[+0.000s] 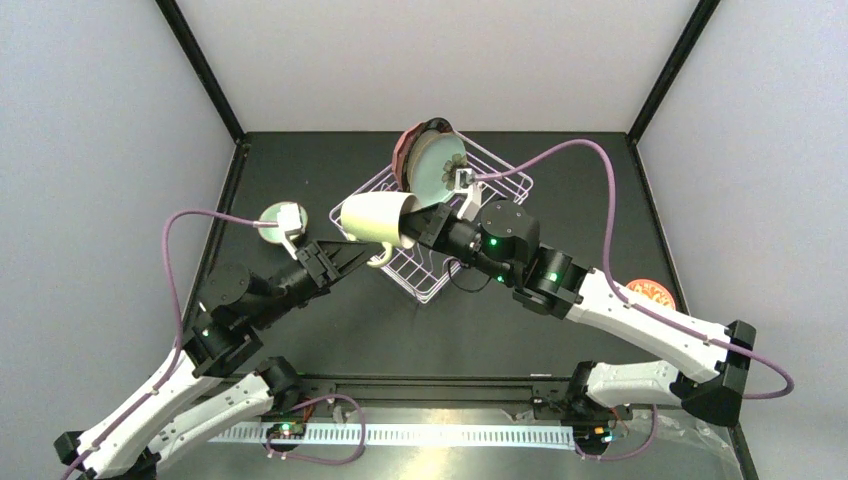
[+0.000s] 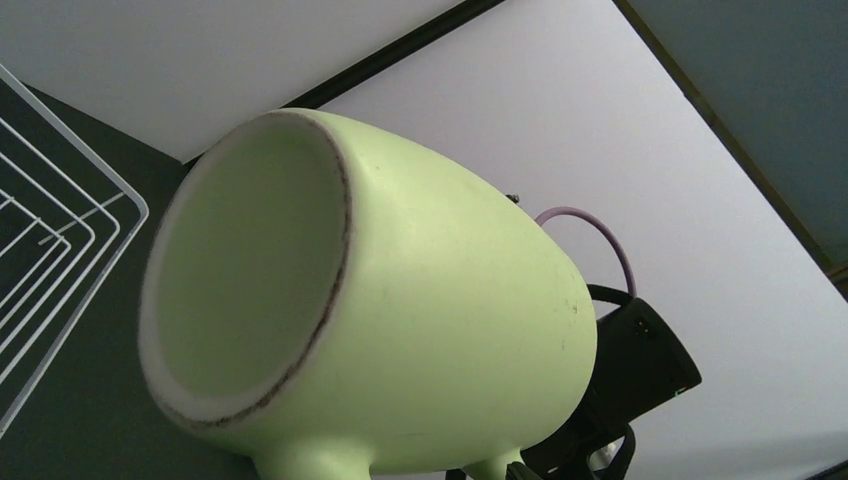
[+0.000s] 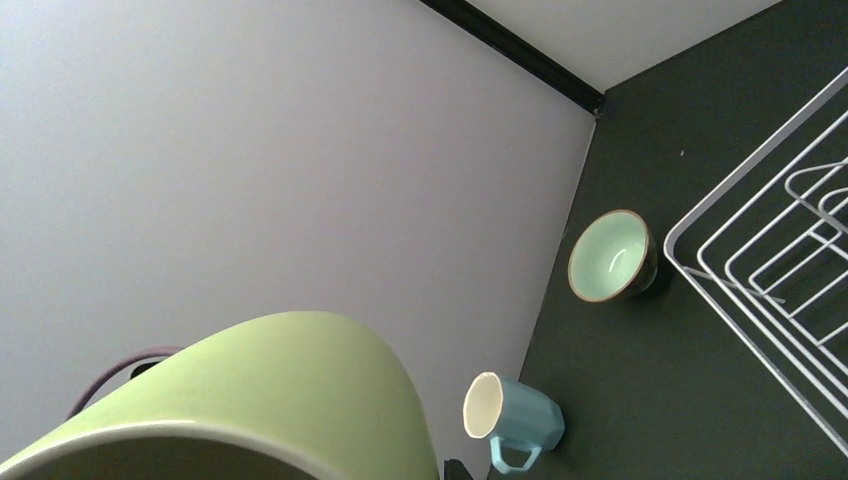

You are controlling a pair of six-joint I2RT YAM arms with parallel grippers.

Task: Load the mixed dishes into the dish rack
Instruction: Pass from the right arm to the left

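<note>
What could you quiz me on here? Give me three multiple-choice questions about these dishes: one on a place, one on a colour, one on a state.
1. Where is the pale-green bowl? A on the table beside the dish rack; B inside the rack; C on the floor.
2. What colour are the rack's wires? A red; B white; C black.
3. How is the cream mug? A upright in the rack; B upside down on the table; C lifted in the air, tipped sideways.
Answers: 1 A, it sits on the dark table just off the rack's corner. 2 B, the wires show white in every view. 3 C, it hangs sideways, clear of the table.
</note>
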